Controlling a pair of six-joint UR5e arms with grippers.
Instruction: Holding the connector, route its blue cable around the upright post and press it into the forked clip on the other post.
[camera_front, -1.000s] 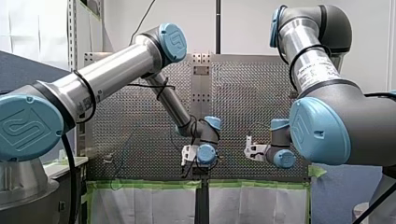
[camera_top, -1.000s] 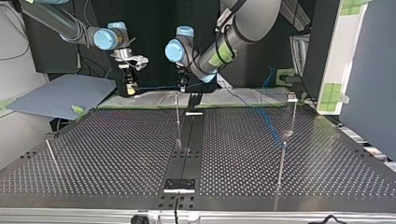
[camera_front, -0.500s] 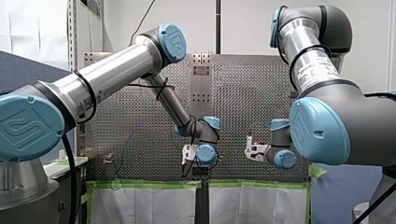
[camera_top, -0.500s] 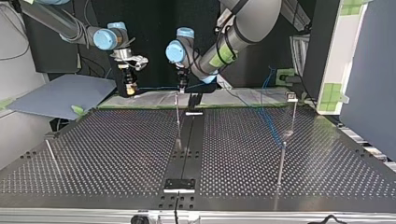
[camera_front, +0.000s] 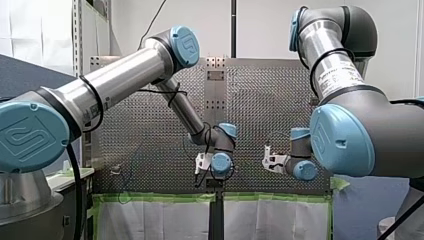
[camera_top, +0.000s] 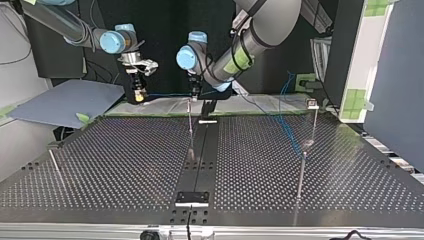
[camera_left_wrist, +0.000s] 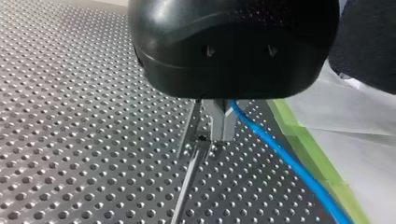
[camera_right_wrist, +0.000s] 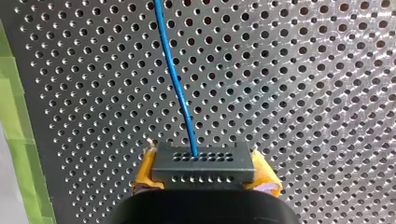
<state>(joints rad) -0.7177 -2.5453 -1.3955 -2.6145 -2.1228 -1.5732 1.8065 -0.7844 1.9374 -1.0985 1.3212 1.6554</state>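
Connector (camera_right_wrist: 204, 163) is clamped between right gripper's (camera_right_wrist: 205, 179) yellow pads (camera_right_wrist: 144, 175).
Cable (camera_right_wrist: 175, 79) is led from it to left gripper (camera_left_wrist: 219, 135), fingers (camera_left_wrist: 223, 123) closed beside post (camera_left_wrist: 187, 182); a hold on cable cannot be told.

my left arm (camera_front: 125, 75) reaches far | my left gripper (camera_top: 193, 95) points down | my right arm (camera_front: 340, 70) bends | my right gripper (camera_right_wrist: 203, 173) pinches connector (camera_right_wrist: 203, 161)
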